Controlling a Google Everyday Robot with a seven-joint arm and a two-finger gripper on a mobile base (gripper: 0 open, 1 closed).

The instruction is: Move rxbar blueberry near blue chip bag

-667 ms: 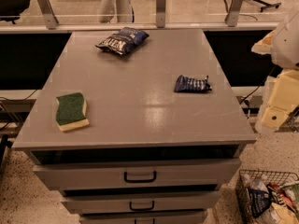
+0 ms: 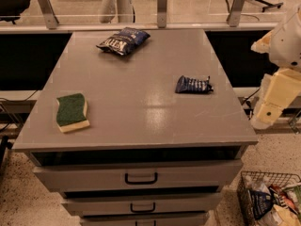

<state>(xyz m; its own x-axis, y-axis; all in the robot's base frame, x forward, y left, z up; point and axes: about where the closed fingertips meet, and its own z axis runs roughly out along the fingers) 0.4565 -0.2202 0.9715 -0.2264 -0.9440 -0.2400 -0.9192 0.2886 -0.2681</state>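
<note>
The rxbar blueberry (image 2: 193, 84) is a small dark blue wrapper lying flat on the right side of the grey table (image 2: 141, 121). The blue chip bag (image 2: 123, 40) is larger and crinkly with white lettering, and lies at the far middle of the table. My gripper (image 2: 263, 114) hangs on the cream arm off the table's right edge. It is to the right of the bar, apart from it, and holds nothing that I can see.
A green and yellow sponge (image 2: 71, 112) lies at the table's front left. Drawers (image 2: 141, 178) are below the front edge. A wire basket (image 2: 270, 201) of packets stands on the floor at the front right. A glass rail (image 2: 162, 6) runs behind the table.
</note>
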